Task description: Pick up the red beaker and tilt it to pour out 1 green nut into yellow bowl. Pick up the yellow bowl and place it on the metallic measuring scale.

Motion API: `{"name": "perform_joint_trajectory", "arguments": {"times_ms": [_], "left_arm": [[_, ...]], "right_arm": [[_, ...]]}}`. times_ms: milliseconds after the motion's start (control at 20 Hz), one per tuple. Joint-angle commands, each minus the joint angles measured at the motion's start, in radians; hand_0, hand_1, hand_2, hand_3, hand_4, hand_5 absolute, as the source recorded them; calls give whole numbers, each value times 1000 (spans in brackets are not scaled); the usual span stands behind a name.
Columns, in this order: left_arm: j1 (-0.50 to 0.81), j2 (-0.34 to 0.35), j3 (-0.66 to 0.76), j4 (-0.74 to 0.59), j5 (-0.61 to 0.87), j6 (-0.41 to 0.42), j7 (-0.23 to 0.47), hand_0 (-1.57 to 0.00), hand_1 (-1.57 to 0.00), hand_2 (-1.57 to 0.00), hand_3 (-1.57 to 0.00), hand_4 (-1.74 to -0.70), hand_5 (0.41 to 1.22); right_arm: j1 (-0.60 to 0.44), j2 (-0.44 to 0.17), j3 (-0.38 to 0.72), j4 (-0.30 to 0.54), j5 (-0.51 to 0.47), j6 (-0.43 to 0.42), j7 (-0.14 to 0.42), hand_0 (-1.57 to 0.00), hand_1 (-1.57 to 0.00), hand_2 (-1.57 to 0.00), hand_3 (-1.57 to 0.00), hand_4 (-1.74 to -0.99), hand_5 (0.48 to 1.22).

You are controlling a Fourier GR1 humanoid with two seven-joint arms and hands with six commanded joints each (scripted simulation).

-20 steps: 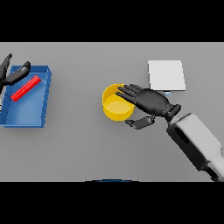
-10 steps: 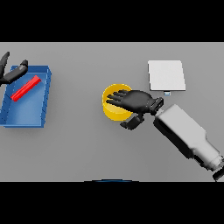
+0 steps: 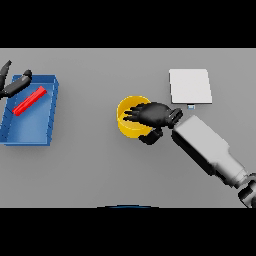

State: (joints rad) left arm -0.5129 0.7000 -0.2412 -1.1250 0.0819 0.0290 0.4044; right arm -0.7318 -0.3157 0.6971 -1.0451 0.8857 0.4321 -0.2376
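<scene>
- Reaching in from the right, the robot's dark right hand [image 3: 152, 114] lies over the right half of the round yellow bowl [image 3: 128, 123], fingers pointing left across its opening and a thumb showing just below the rim on the near-right side.
- The fingers look loosely bent over the rim with the thumb under it, so I judge the hand clamped, or nearly so, on the bowl's right wall; whether the pads truly press the wall cannot be seen.
- The coming move turns on this: the flat, square metallic measuring scale [image 3: 190, 86] lies up and to the right of the bowl, near but apart from it, on the same side as the right arm, so a carry would run back toward that arm and away from the robot.
- The right hand is plainly the nearer to both bowl and scale.
- The left hand [image 3: 14, 84] is at the far left edge, beside the top-left corner of the blue rectangular tray [image 3: 48, 137], fingers spread apart and holding nothing.
- A long red object [image 3: 30, 101], presumably the red beaker, lies slantwise in that tray, its long axis running from lower left to upper right.
- Hidden: most of the bowl's inside is under the hand, so no green nut can be made out.
</scene>
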Motion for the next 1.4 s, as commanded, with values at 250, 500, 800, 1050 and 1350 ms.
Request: {"name": "perform_joint_trajectory", "arguments": {"times_ms": [250, 500, 800, 1050, 1350], "left_arm": [[-7, 4, 5, 19, 0, -8, -16, 1, 1, 1, 1, -787, 707], [1, 14, 1, 4, -6, -8, -11, 1, 1, 1, 1, -784, 710], [-4, 7, -2, 7, -5, -7, 0, 1, 1, 1, 1, -778, 704], [-11, 5, -2, 8, -2, -13, -10, 1, 1, 1, 1, -776, 702], [-10, 0, 11, 11, 15, -14, -21, 1, 1, 1, 1, -799, 704]], "right_arm": [[11, -2, 4, -6, -6, -17, -36, -999, -975, -945, -792, -1540, 1086], [3, -19, 9, -19, -31, 22, -40, -1384, -1376, -1287, -1106, -1674, 1177], [-20, -40, -13, -77, -63, 68, -10, -1522, -1520, -1415, -1185, -1724, 1209], [-16, -104, -53, -187, -99, 138, 40, -1555, -1554, -1491, -1153, -1735, 1217], [-1, -149, -88, -265, -110, 157, 111, -1567, -1567, -1507, -1179, -1739, 1219]]}}
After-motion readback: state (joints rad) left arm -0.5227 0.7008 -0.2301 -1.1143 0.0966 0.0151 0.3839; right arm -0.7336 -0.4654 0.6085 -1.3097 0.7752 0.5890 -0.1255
